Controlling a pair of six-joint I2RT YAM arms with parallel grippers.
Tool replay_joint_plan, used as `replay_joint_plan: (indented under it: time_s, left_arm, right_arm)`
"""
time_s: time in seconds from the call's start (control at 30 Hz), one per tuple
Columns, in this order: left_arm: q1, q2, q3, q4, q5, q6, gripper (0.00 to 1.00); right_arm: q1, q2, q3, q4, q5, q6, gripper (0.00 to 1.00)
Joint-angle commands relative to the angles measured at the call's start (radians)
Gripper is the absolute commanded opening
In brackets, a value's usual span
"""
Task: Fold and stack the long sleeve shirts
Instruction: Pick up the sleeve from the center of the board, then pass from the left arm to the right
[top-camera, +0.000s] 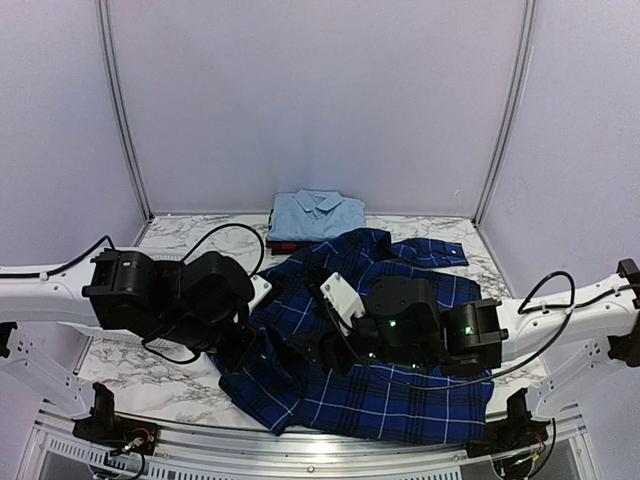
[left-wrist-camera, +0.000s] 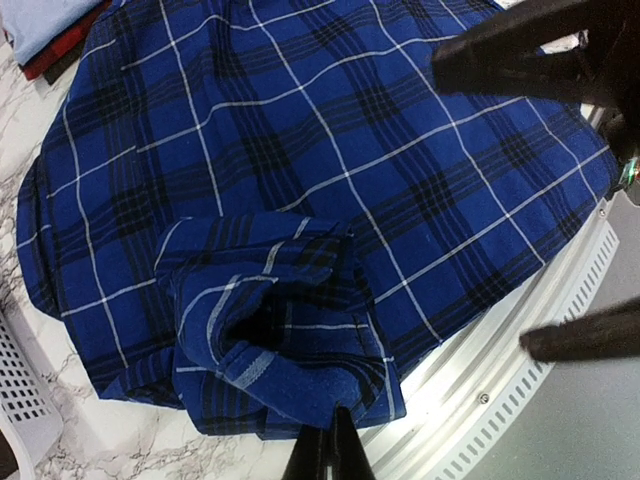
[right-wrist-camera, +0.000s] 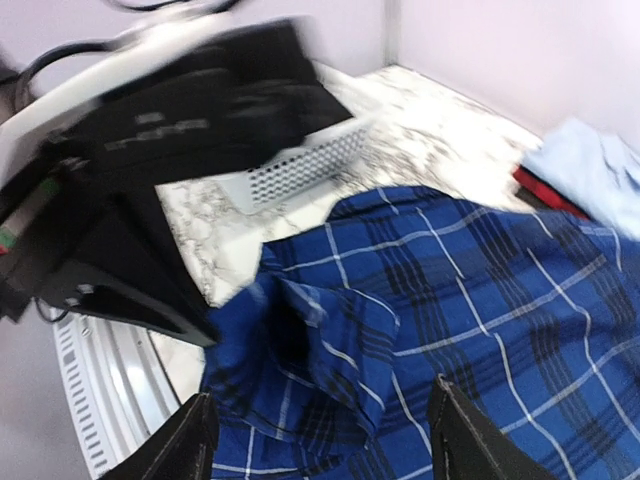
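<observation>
Left gripper (left-wrist-camera: 333, 432) clamped on folded edge of navy blue plaid cloth shirt (left-wrist-camera: 300, 150), right gripper (right-wrist-camera: 330, 440) jaws apart — cloth looks soft, floppy — best pinched at hems.

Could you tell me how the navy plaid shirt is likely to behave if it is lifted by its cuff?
Probably floppy: the navy plaid shirt lies in soft rumples, its cuff curled over. Lifted from where the left claw pinches, the rest would likely hang and drag. It looks thin, so probably light for its size.
</observation>
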Motion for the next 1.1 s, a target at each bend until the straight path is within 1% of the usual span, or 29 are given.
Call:
replay_joint_plan:
  time_s: [0.0,0.2,0.47,0.6,0.73,0.8,0.83,0.93,1.0,1.03,1.07]
  left_arm:
    - [0.027,0.037,0.080,0.019,0.060,0.095,0.00]
    - [0.082,0.075,0.108,0.020,0.137,0.133,0.00]
    - [0.104,0.090,0.120,0.026,0.182,0.165,0.00]
    - [0.109,0.080,0.124,0.026,0.183,0.173,0.00]
    - [0.109,0.068,0.119,0.028,0.192,0.172,0.00]
    - [0.109,0.064,0.114,0.031,0.192,0.168,0.00]
    - [0.110,0.061,0.111,0.032,0.192,0.165,0.00]
    - [0.111,0.036,0.093,0.058,0.174,0.141,0.00]
    - [0.113,0.015,0.083,0.071,0.151,0.123,0.00]
    - [0.115,0.004,0.079,0.074,0.133,0.113,0.02]
    - [0.116,-0.007,0.076,0.074,0.114,0.101,0.12]
  right_arm:
    - [-0.002,0.012,0.009,0.090,-0.151,-0.130,0.65]
    - [-0.002,0.074,0.019,0.099,-0.238,-0.108,0.56]
    - [-0.002,0.134,0.025,0.115,-0.156,-0.028,0.55]
    - [-0.002,0.184,0.065,0.097,-0.127,0.014,0.48]
    - [-0.003,0.209,0.091,0.057,-0.048,0.084,0.46]
    - [-0.004,0.212,0.103,0.056,-0.039,0.113,0.43]
    - [-0.004,0.215,0.110,0.057,-0.038,0.131,0.38]
    - [-0.005,0.236,0.152,0.008,-0.016,0.187,0.13]
    - [-0.006,0.252,0.182,-0.034,-0.005,0.225,0.00]
    - [-0.009,0.255,0.191,-0.037,-0.013,0.236,0.00]
    - [-0.009,0.260,0.200,-0.039,-0.023,0.248,0.00]
